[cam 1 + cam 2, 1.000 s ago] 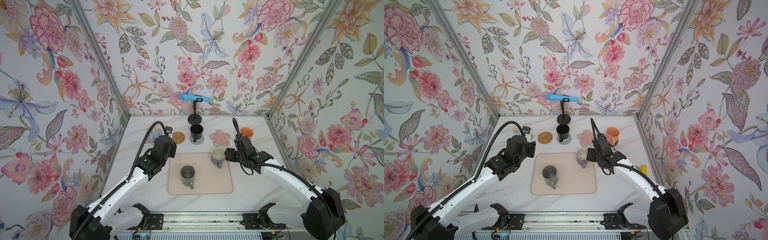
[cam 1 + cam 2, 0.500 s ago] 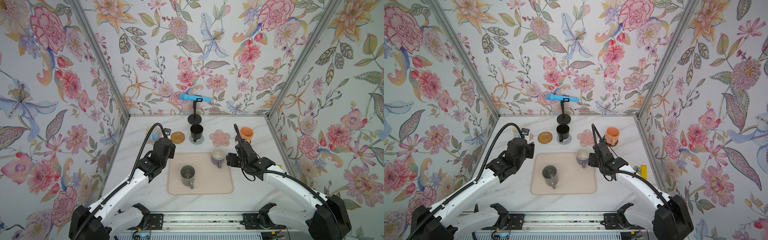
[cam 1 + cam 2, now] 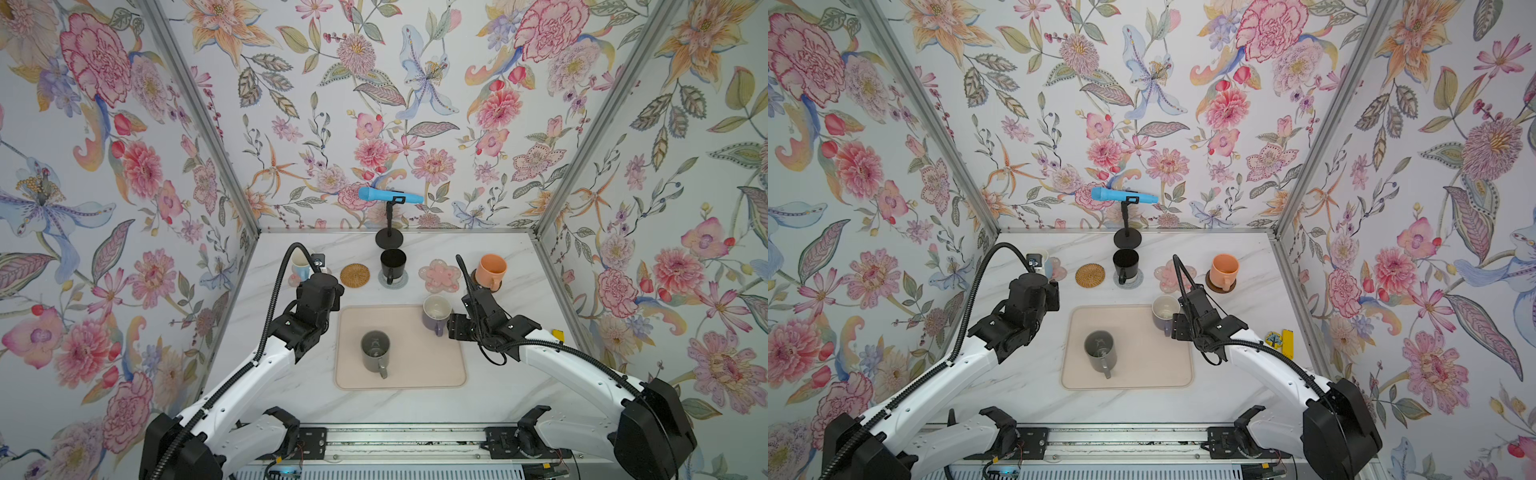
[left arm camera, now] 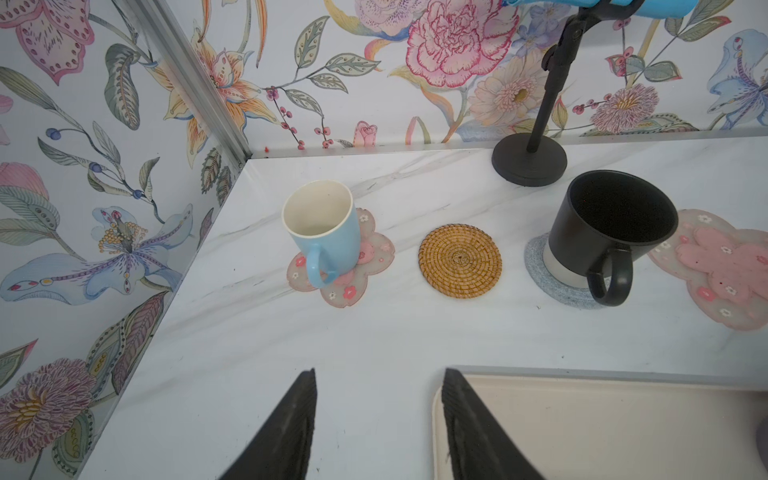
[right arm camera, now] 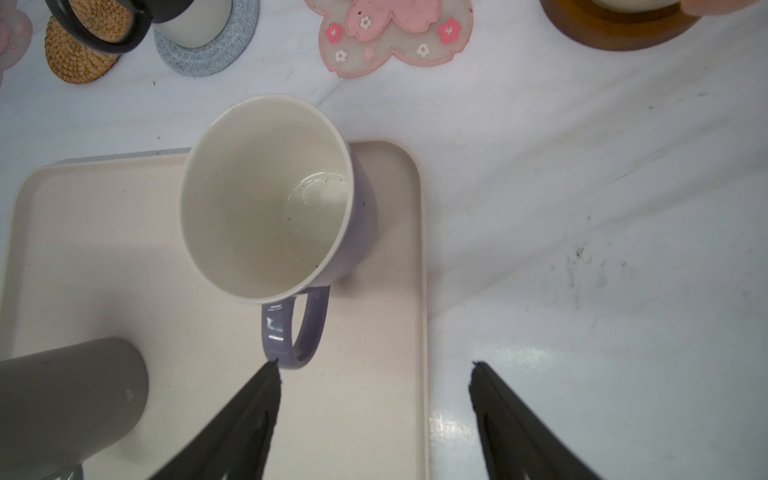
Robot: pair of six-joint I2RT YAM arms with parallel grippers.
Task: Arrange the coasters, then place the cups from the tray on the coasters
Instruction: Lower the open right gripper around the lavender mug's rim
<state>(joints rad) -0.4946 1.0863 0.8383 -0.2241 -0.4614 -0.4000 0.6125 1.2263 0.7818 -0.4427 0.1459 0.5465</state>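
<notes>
TWO ROBOT ARMS hang over a white marble counter (image 3: 490, 399), seen from above. We count five coasters in a row along the counter's far edge. Nearest the far-left corner, the light blue mug (image 4: 328, 232) sits upright on a pink flower coaster (image 4: 347, 296). Next to it lies the woven rattan coaster (image 4: 460, 261), bare. The black mug (image 4: 611, 232) rests on the grey-blue crocheted coaster (image 4: 557, 296), just in front of a black stand (image 3: 389, 239) at the middle of the far edge. The second pink flower coaster (image 3: 440, 274) lies bare beside it. The orange mug (image 3: 490, 270) stands on the dark brown coaster (image 3: 1214, 289) toward the far-right corner.

The beige-pink tray (image 3: 419, 365) lies mid-counter, closer to the near edge. On it we find two cups. The grey mug (image 3: 375, 349) stands left of the tray's middle, its handle toward the near edge. The purple mug (image 3: 436, 311) stands in the tray's far-right corner.

The left gripper (image 4: 380, 372) hovers over bare counter by the tray's far-left corner, its jaws apart and holding nothing. The right gripper (image 5: 374, 363) hangs at the tray's right edge, jaws spread wide and empty. One fingertip (image 5: 257, 399) sits right at the end of the purple mug's handle (image 5: 272, 332), and we cannot tell whether the two touch.
</notes>
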